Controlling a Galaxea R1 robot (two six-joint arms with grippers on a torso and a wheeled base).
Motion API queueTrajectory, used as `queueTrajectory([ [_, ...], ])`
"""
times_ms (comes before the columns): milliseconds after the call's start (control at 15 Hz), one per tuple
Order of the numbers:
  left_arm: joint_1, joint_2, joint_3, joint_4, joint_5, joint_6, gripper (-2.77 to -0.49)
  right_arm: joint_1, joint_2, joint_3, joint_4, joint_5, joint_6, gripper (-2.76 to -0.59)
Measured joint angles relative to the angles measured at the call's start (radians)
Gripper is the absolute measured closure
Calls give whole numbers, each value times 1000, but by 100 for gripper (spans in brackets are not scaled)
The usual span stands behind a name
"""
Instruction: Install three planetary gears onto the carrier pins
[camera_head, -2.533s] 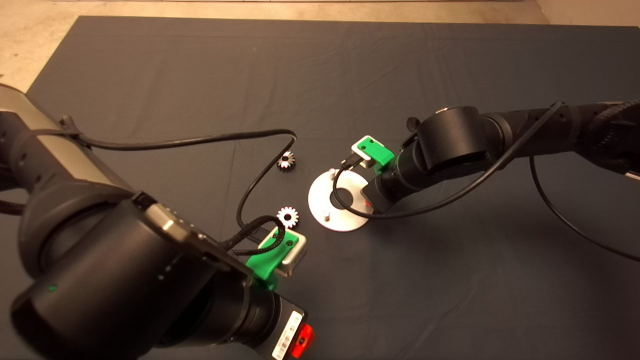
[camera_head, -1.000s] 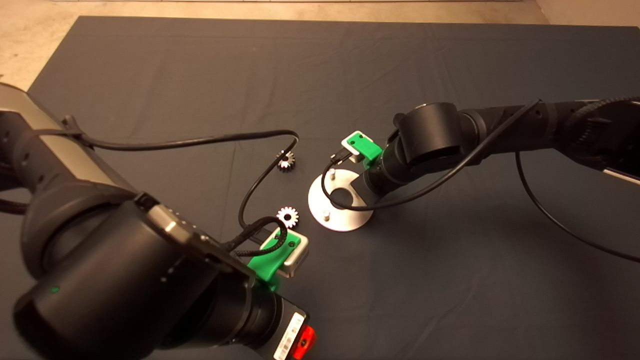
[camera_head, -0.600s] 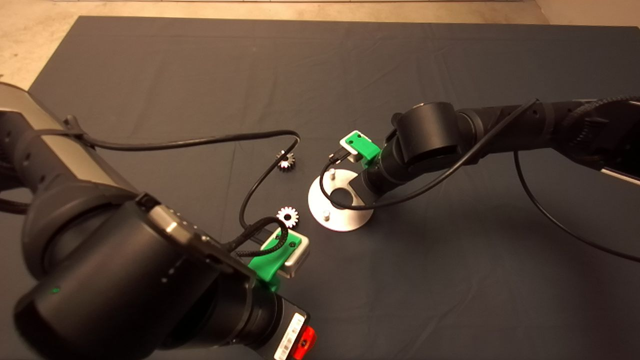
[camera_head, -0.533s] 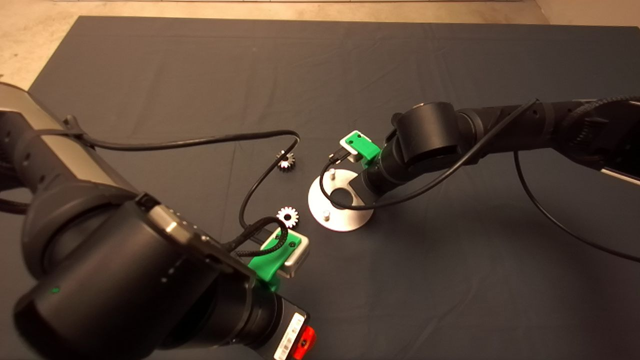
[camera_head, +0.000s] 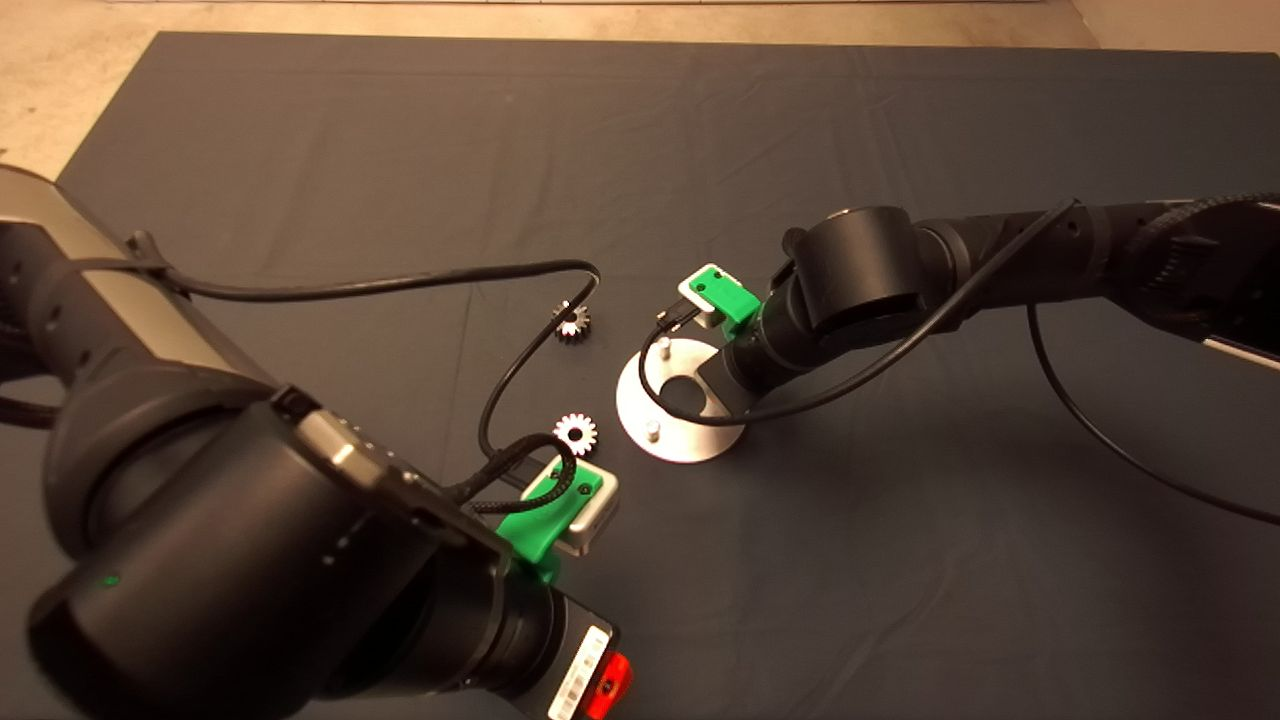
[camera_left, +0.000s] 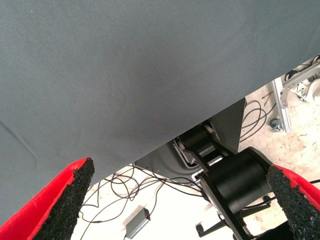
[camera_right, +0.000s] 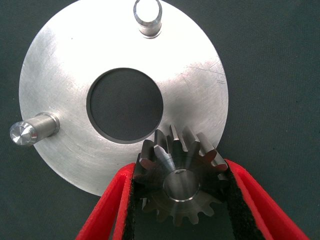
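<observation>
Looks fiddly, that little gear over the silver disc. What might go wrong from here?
1. The right gripper holds a gear over the disc. I cannot tell whether a pin sits under its hole, so it may land off-centre and jam.
2. The fingers grip only the gear's toothed edges, so it might tilt or slip.
3. A cable loops over the disc and could snag a bare pin.
</observation>
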Motion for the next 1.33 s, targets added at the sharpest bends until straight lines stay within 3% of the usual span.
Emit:
queueTrajectory([
  [267, 0, 0, 0, 0, 0, 0, -251, 14, -11, 30, 35, 1, 0, -107],
  [600, 0, 0, 0, 0, 0, 0, -251, 20, -47, 81, 53, 0, 0, -107],
  [1333, 0, 0, 0, 0, 0, 0, -251, 25, -79, 107, 55, 1, 0, -107],
])
